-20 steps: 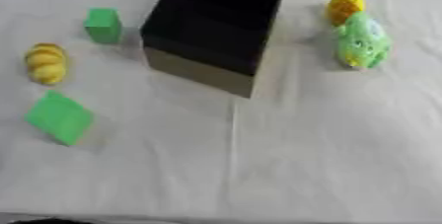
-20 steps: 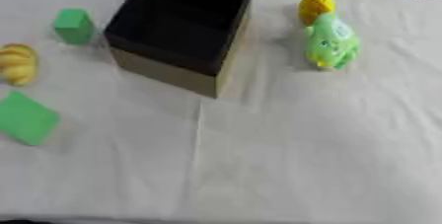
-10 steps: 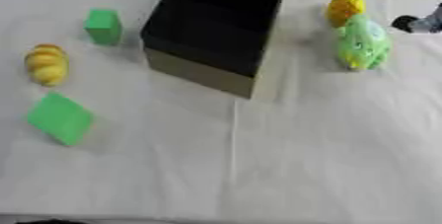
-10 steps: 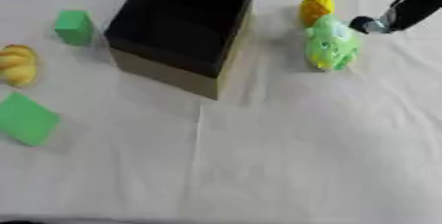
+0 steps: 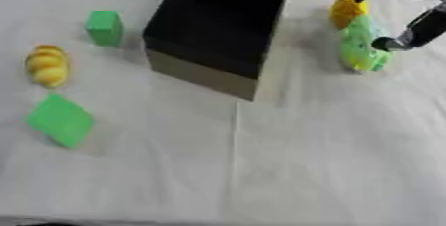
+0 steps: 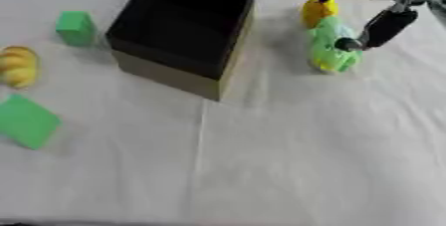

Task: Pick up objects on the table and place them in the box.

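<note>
Right of box (image 5: 218, 26) | right hand (image 6: 383, 6) spread, straddling green toy (image 6: 329, 47) (fingertip touching) | ungrasped

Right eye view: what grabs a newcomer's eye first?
The tall black box, open-topped, at upper centre of the white table. Right of it, the robot's right hand reaches in over a light green toy beside a yellow object. Left: a green cube, a yellow lumpy toy, a flat green block.
</note>
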Motion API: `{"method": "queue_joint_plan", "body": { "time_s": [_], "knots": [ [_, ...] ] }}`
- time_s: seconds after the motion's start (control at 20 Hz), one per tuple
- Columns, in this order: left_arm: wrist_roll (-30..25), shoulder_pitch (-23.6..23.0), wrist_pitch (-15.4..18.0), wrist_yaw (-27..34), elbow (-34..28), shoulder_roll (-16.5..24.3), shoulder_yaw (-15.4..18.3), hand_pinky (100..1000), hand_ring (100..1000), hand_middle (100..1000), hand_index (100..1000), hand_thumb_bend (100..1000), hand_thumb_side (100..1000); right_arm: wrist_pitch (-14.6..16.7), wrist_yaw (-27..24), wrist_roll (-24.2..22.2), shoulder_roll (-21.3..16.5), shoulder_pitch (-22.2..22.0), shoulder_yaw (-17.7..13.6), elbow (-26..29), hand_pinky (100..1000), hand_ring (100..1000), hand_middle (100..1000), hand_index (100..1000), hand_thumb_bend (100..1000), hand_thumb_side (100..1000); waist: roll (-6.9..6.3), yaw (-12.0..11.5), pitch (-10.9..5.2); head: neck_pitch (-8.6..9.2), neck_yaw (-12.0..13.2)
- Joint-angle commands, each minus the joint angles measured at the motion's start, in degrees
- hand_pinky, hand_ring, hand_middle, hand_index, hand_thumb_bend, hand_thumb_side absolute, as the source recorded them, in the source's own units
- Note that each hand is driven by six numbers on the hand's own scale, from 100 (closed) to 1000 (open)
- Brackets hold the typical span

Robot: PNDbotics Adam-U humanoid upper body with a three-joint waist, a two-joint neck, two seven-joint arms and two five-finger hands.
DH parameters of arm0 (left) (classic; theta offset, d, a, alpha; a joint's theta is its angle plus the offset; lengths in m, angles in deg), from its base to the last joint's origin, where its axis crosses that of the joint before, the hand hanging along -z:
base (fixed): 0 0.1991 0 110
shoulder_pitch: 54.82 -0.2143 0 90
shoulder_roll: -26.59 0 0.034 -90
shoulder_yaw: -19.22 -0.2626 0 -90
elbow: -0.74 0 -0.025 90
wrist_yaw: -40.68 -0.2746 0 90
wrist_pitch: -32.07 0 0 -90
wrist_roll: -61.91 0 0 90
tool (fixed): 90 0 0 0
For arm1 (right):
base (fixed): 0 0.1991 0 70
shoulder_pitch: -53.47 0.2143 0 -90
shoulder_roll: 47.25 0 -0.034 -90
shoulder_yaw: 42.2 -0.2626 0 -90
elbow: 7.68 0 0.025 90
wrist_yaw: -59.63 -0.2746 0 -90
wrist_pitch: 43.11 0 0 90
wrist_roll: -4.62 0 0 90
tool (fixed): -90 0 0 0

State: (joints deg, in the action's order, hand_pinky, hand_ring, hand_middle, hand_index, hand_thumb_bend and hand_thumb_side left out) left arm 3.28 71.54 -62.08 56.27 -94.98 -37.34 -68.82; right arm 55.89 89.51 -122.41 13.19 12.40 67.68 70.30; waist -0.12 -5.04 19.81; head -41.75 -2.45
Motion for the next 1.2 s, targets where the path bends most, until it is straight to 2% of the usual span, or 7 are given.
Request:
{"method": "queue_joint_plan", "body": {
  "time_s": [0.05, 0.25, 0.9, 1.1, 1.2],
  "knots": [
    [-0.1, 0.9, 0.0, 0.3, -0.4, 1.2, 0.3, 791, 858, 772, 944, 446, 569, 0.8, 1.5, -0.1, -0.5, 1.1, -0.2, -1.8, 931, 960, 903, 898, 401, 143, 0.86, -0.1, -0.1, 0.4, -0.2],
    [0.0, 1.0, 0.0, 0.4, -0.4, 1.0, 0.3, 790, 857, 771, 944, 445, 568, 1.3, 3.2, -0.2, 0.3, 1.2, -0.2, -4.1, 931, 962, 904, 895, 433, 100, 0.86, -0.4, 0.14, 0.44, -0.3],
    [0.2, 0.9, 0.1, 0.8, -0.4, 0.5, 0.1, 788, 855, 767, 943, 437, 567, 2.8, 6.6, -1.1, 0.8, 0.8, -0.3, -7.8, 928, 959, 892, 888, 467, 100, 0.7, -0.9, 1.01, 0.7, -0.8],
    [0.2, 0.7, 0.0, 0.9, -0.4, 0.4, 0.1, 788, 856, 771, 943, 434, 568, 3.4, 6.7, -1.4, 1.2, 0.7, -0.2, -8.6, 915, 933, 782, 829, 383, 100, 0.57, -1.1, 1.27, 0.63, -0.9],
    [0.2, 0.7, 0.0, 0.9, -0.4, 0.4, 0.2, 788, 856, 772, 943, 433, 568, 3.6, 5.8, -0.3, 1.2, 0.6, -0.5, -8.1, 901, 900, 719, 782, 281, 100, 0.53, -1.1, 1.32, 0.51, -0.9]
  ]
}}
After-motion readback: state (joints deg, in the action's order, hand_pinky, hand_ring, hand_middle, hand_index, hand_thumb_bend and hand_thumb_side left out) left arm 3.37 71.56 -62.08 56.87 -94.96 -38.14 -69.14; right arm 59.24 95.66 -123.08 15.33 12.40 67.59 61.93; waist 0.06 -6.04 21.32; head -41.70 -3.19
